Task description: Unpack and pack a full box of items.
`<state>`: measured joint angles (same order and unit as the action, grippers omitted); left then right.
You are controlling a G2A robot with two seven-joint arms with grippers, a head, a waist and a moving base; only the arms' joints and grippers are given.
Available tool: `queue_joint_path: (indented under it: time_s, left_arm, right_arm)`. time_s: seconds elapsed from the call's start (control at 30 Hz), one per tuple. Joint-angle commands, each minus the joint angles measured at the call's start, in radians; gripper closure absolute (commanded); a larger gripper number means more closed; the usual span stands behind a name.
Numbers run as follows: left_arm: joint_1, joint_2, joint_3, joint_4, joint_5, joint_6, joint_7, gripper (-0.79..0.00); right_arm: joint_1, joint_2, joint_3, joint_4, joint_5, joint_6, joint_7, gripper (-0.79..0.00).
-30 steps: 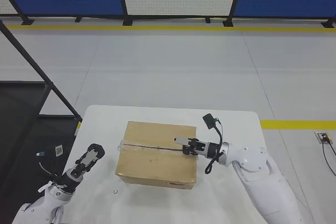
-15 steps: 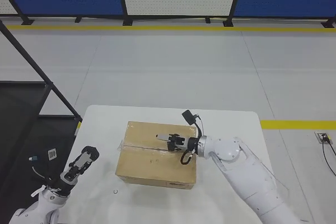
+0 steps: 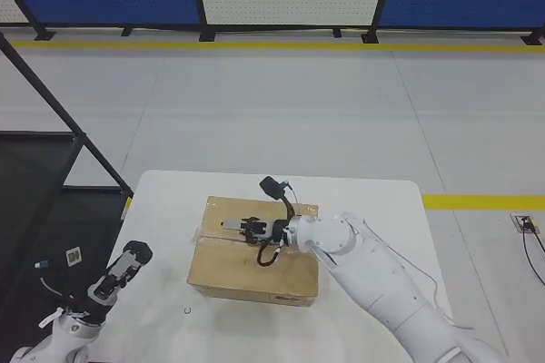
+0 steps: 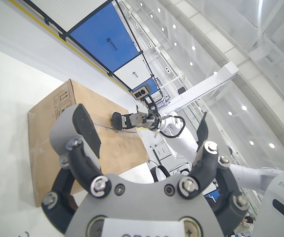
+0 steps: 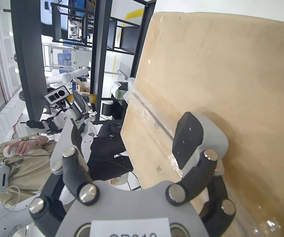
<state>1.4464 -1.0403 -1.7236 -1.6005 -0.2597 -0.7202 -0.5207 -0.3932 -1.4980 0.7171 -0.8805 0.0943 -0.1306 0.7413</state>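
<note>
A closed cardboard box point(image 3: 254, 263) stands in the middle of the white table point(image 3: 381, 200), with a clear-taped seam point(image 5: 151, 114) running across its top. My right gripper point(image 3: 241, 223) lies low over the box top near its left end, open, with one fingertip point(image 5: 188, 136) on the tape by the seam. The box top point(image 5: 218, 75) looms large beside that gripper point(image 5: 132, 134). My left gripper point(image 3: 134, 254) hangs open over the table's left front corner, apart from the box and empty. From there the box point(image 4: 45, 129) and the right gripper point(image 4: 118, 122) show beyond the left gripper point(image 4: 144, 129).
A black metal rack point(image 3: 36, 181) stands left of the table. A small ring point(image 3: 189, 313) lies on the table in front of the box's left corner. Bare table surrounds the box on all sides.
My right gripper has slid leftward along the box's seam, from the right end to near the left end. My left gripper has drawn back toward the table's left front corner.
</note>
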Motion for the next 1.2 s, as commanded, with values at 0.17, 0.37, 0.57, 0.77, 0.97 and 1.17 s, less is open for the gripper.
queue_joint_path:
  time_s: [0.17,0.37,0.57,0.77,0.97,1.17]
  left_arm:
    - [0.006,-0.001,-0.003,-0.002,-0.003,0.0,-0.001,-0.785]
    - [0.004,-0.002,0.003,0.001,-0.001,0.002,-0.002,-0.785]
    - [-0.005,-0.003,0.013,-0.001,0.003,0.005,-0.003,-0.785]
    - [-0.008,-0.003,0.014,-0.004,0.005,0.003,-0.006,-0.785]
    - [-0.014,-0.004,0.019,-0.007,0.009,0.007,-0.007,-0.785]
    - [-0.027,-0.005,0.031,-0.017,0.021,0.015,-0.01,-0.785]
  right_arm:
    - [0.05,-0.047,-0.045,0.08,0.015,-0.057,0.023,-0.785]
    - [0.064,-0.058,-0.037,0.11,0.052,-0.133,0.117,-0.785]
    - [0.062,-0.047,-0.015,0.105,0.028,-0.124,0.177,-0.785]
    - [0.027,-0.004,0.071,0.08,0.031,-0.145,0.239,-0.785]
    - [-0.061,0.064,0.191,-0.028,-0.009,-0.139,0.295,-0.785]
    - [-0.204,0.134,0.331,-0.211,-0.094,-0.062,0.298,-0.785]
